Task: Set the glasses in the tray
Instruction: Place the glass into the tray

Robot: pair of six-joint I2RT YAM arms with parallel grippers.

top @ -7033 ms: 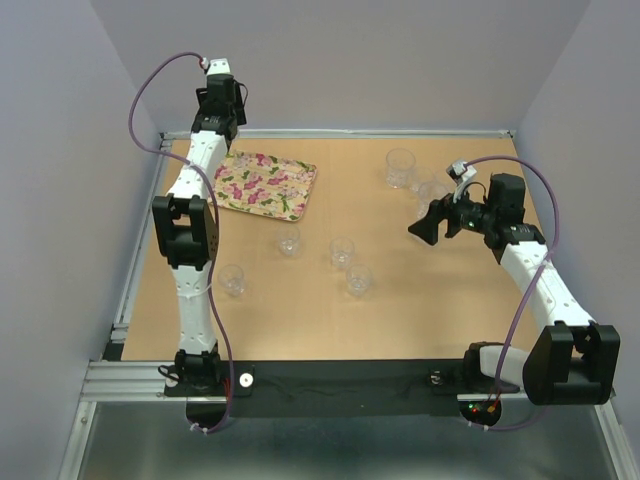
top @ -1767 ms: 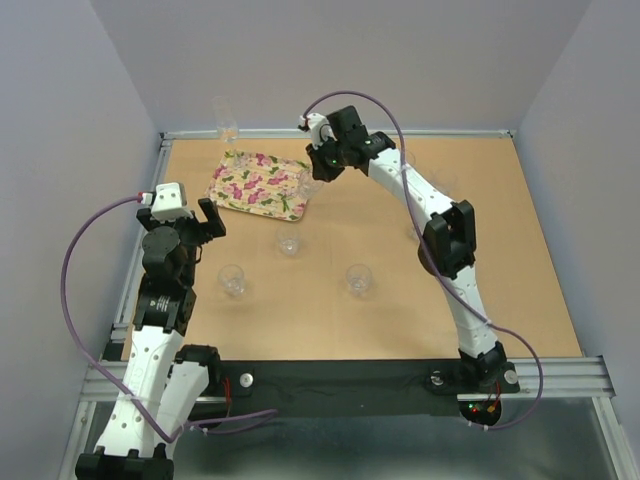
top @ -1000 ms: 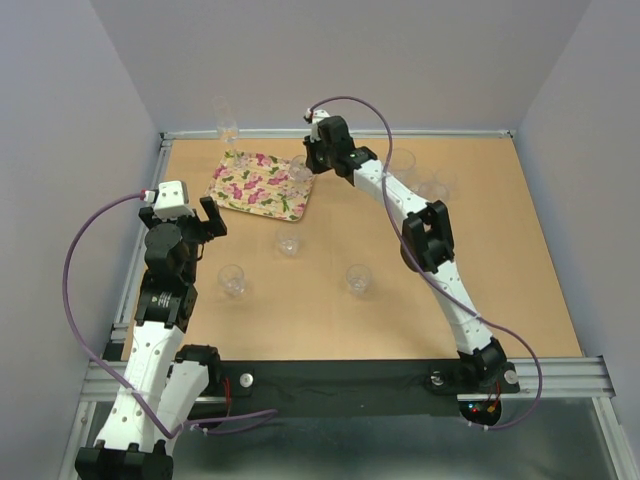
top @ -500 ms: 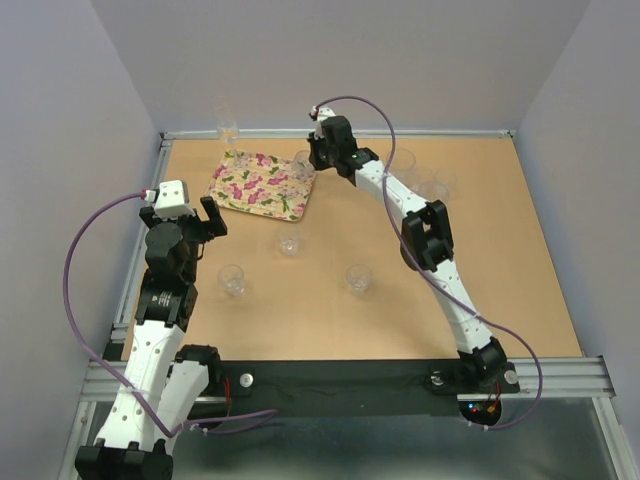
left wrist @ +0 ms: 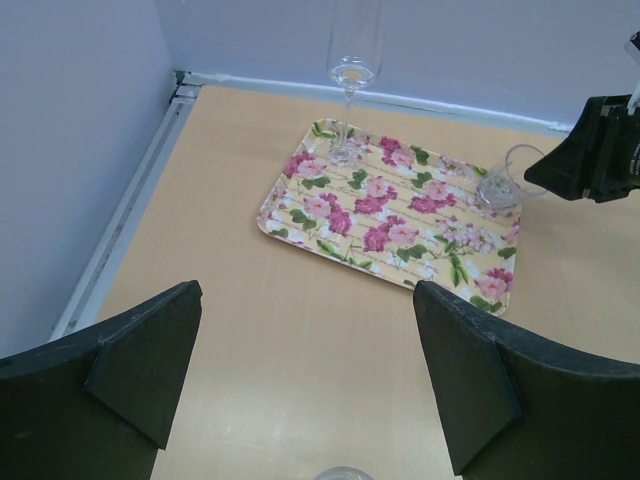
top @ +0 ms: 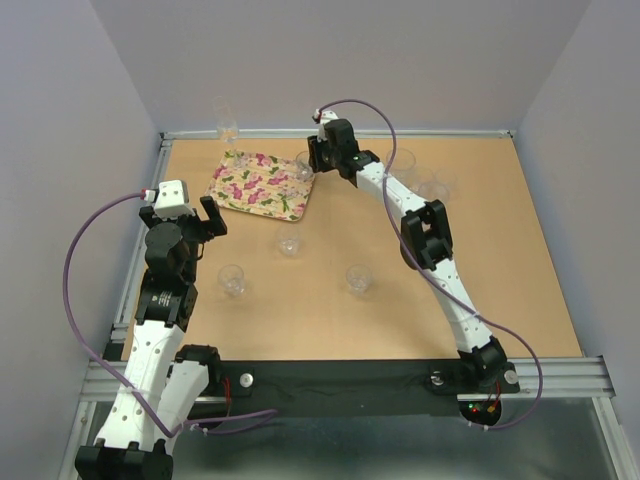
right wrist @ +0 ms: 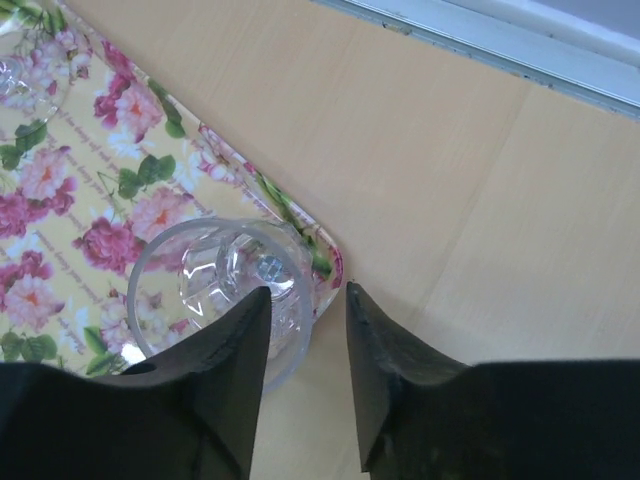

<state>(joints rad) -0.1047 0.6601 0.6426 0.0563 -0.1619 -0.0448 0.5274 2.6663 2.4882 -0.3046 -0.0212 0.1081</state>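
Tan tabletop (top: 520, 290) (lilac-grey walls (top: 400, 60))

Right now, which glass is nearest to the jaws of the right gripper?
The short tumbler on the tray's far right corner: the jaws straddle its wall. The stemmed glass stands at another corner; the other tumblers stand off the tray.

Middle of the tray (left wrist: 380, 215) lies free between a stemmed glass (left wrist: 352, 60) and a tumbler (left wrist: 500, 185) at its far corners
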